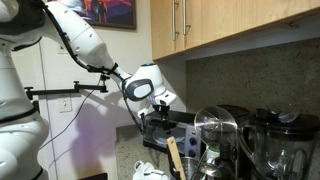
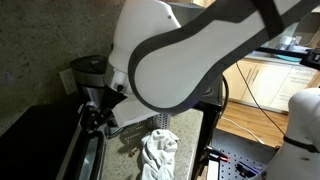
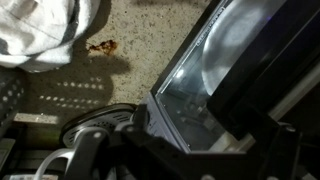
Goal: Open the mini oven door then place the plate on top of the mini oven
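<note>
The mini oven point(image 2: 40, 135) is a black box at the lower left in an exterior view. It also stands below the gripper and beside the blender jar in an exterior view point(image 1: 170, 125). The mini oven door point(image 3: 205, 85) fills the wrist view's right half as dark glass with a silvery edge; its silvery edge also shows in an exterior view point(image 2: 88, 150). My gripper point(image 3: 195, 142) sits right at the door's edge, with dark fingers on either side of it, and also shows in both exterior views point(image 2: 100, 115) point(image 1: 157, 108). The fingers do not grip the door. I can make out a round plate through the glass in the wrist view.
A crumpled white cloth point(image 2: 158, 152) lies on the speckled counter in front of the oven, and shows in the wrist view point(image 3: 40, 30). A clear blender jar, a clear round lid and a wooden spatula point(image 1: 173, 155) stand by the oven. A dark round object point(image 3: 95, 125) lies near the gripper. Cabinets hang above.
</note>
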Controlling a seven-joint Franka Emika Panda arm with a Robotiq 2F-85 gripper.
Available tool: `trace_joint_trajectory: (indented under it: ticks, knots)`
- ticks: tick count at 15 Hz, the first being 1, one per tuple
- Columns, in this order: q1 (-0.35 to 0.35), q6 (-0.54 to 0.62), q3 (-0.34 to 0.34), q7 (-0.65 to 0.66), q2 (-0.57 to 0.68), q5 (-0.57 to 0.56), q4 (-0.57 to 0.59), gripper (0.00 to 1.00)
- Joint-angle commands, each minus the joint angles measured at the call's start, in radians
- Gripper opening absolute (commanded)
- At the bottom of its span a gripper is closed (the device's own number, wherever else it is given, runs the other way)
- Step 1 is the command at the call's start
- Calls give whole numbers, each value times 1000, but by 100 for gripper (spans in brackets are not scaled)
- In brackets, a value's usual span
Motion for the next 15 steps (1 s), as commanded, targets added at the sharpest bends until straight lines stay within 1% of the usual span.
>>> trace_joint_trajectory:
  ticks: [1, 3, 6, 11, 15]
  knots:
    - [23, 79, 15, 23, 43, 45, -13, 100]
    - [33, 101, 16, 24, 68, 55, -12, 100]
    - [31, 93, 16, 43, 83, 25, -9, 100]
    - [15, 33, 11, 99, 42, -37, -28, 100]
    - [17, 48, 13, 129, -3, -36, -73, 100]
